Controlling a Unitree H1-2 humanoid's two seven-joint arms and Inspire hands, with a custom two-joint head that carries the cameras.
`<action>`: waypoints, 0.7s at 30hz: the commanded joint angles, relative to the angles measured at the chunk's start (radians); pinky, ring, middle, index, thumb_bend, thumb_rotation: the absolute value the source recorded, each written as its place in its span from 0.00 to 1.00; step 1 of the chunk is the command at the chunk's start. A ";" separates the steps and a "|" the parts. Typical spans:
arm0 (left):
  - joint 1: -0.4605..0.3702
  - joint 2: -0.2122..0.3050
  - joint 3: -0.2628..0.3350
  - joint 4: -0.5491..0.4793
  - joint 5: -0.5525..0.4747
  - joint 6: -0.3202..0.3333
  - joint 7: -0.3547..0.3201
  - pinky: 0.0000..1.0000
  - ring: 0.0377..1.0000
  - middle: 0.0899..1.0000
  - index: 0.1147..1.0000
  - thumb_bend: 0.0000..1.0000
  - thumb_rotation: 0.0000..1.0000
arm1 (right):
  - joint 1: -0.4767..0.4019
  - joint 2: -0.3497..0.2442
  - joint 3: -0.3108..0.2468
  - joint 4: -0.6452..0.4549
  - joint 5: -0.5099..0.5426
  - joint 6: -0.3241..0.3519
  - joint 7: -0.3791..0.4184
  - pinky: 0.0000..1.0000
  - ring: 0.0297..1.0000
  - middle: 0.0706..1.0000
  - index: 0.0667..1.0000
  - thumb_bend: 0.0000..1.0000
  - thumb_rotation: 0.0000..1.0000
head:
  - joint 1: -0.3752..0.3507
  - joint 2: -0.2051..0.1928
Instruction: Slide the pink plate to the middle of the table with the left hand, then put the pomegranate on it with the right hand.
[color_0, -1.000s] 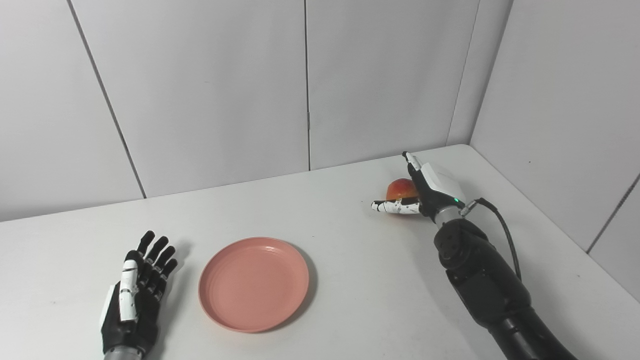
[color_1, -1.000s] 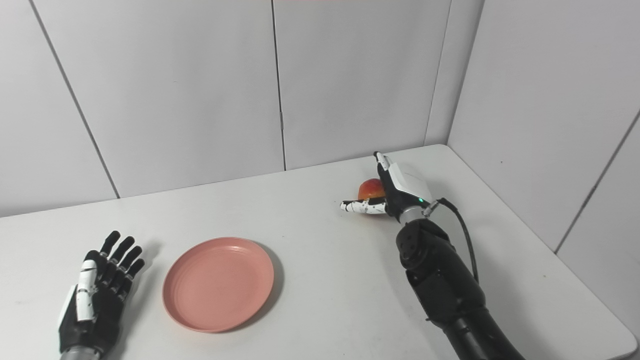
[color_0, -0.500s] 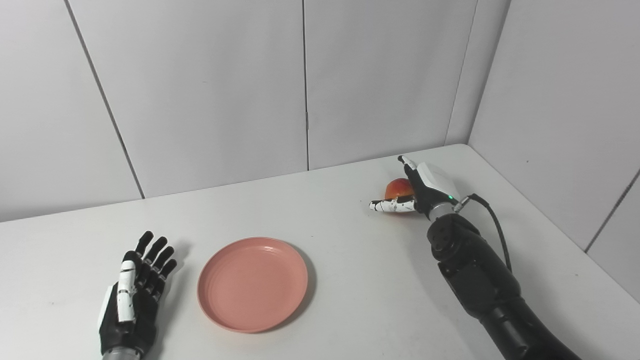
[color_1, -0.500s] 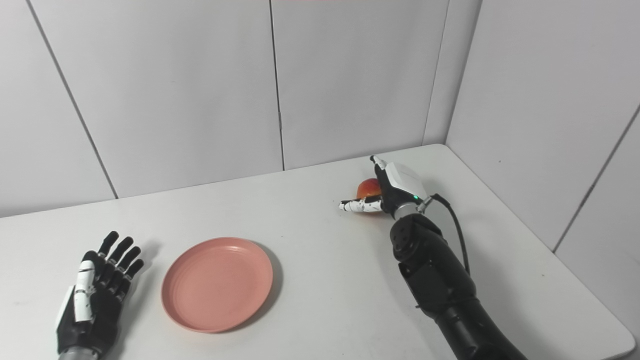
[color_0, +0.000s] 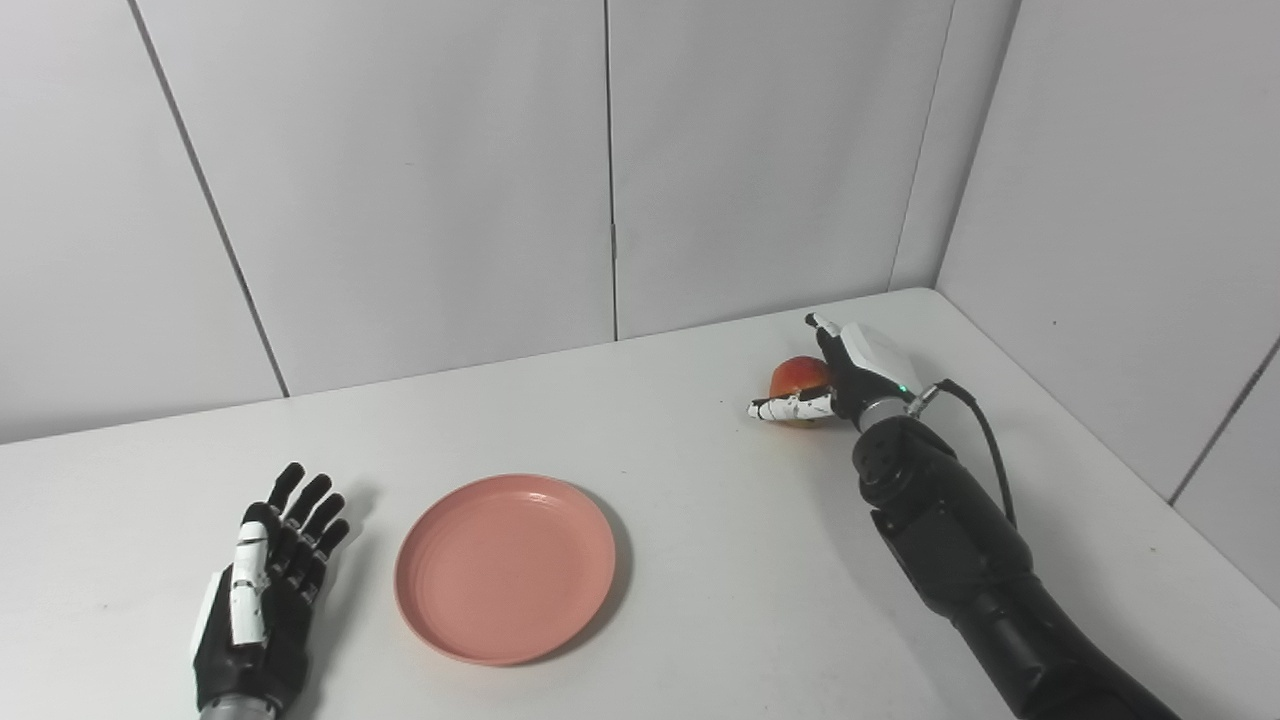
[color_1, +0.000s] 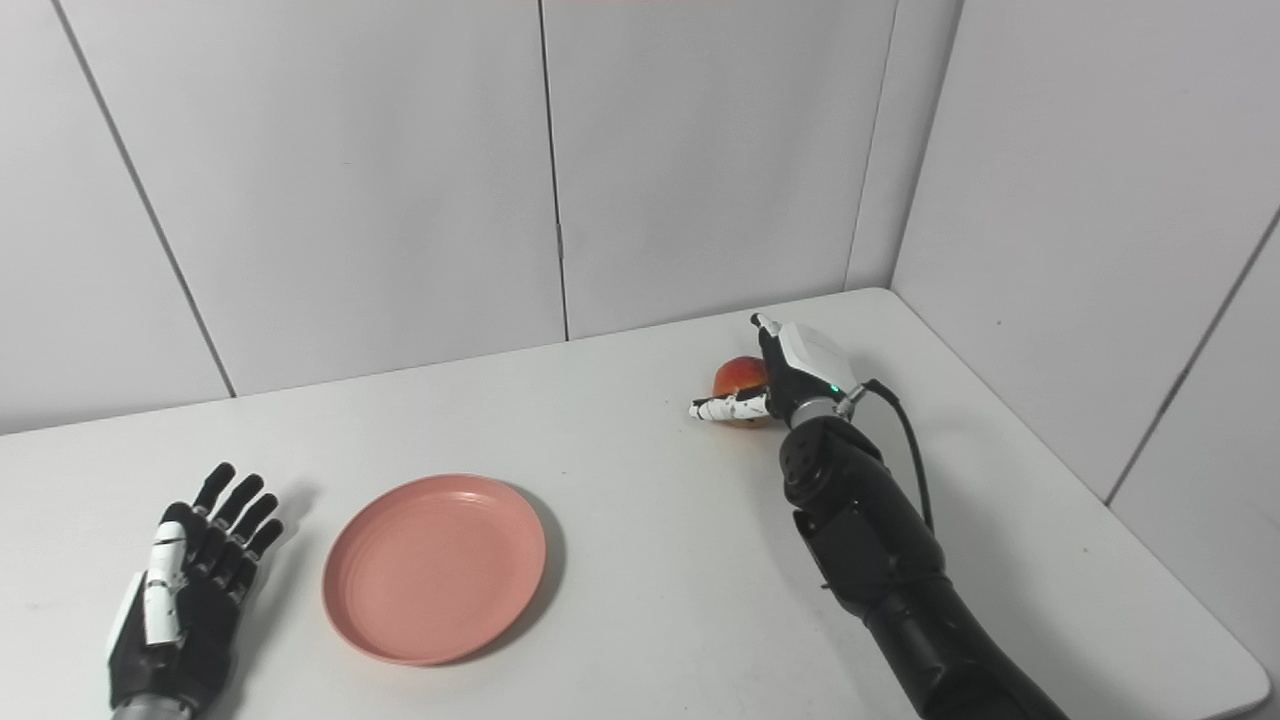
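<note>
The right hand (color_0: 845, 380) was far back on the white table (color_0: 700, 560), right up against the pomegranate (color_0: 797, 375). The red fruit sat just to the left of the palm. The thumb lay stretched out in front of it, and the fingers (color_0: 822, 331) reached up along its far side. The hand was cupped around the fruit, but I could not tell if it was gripping it yet. The fruit looked round, so I saw no long side to line up with. The pink plate (color_0: 505, 567) lay well apart from those fingers, to the left and closer to the robot. I think it was already about in the middle of the table. The left hand (color_0: 262, 590) rested flat just beside the plate's left edge, not touching it, with its fingers spread and holding nothing. Nothing stood on the table between the fruit and the plate, so the way across looked free. The right hand was much nearer the fruit.
</note>
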 joint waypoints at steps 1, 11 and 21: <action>0.019 0.005 -0.002 0.022 0.005 0.045 0.005 0.93 0.92 0.91 0.91 0.36 1.00 | -0.057 -0.030 0.000 -0.022 -0.003 -0.009 -0.021 0.77 0.88 0.92 0.91 1.00 0.41 | 0.001 0.000; 0.026 0.007 -0.006 0.001 -0.001 0.057 0.004 0.93 0.92 0.92 0.91 0.36 1.00 | -0.061 -0.042 0.024 -0.029 0.002 0.019 0.021 0.54 0.65 0.70 0.75 0.97 0.36 | 0.007 0.013; 0.026 0.007 -0.008 -0.001 0.002 0.056 0.009 0.93 0.92 0.91 0.90 0.37 1.00 | -0.066 -0.055 0.071 -0.008 -0.005 -0.009 0.017 0.49 0.55 0.57 0.54 0.87 0.28 | 0.010 0.017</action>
